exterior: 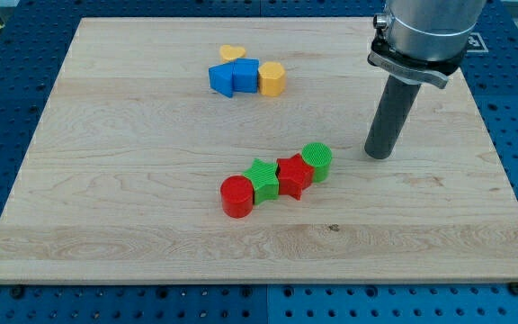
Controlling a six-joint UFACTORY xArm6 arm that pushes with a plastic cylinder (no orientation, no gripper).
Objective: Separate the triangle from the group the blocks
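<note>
A blue triangle [222,80] lies near the view's top, left of centre. It touches a blue cube [245,74] on its right. A yellow heart [232,53] sits just above them, and a yellow hexagon [272,78] touches the cube's right side. My tip [380,154] rests on the board at the view's right. It is far from this group, below and to the right of it, and touches no block.
A slanted row of blocks lies mid-board: a red cylinder [237,196], a green star [262,178], a red star [294,175] and a green cylinder [317,161]. The green cylinder is closest to my tip, to its left. The wooden board [106,180] rests on a blue perforated table.
</note>
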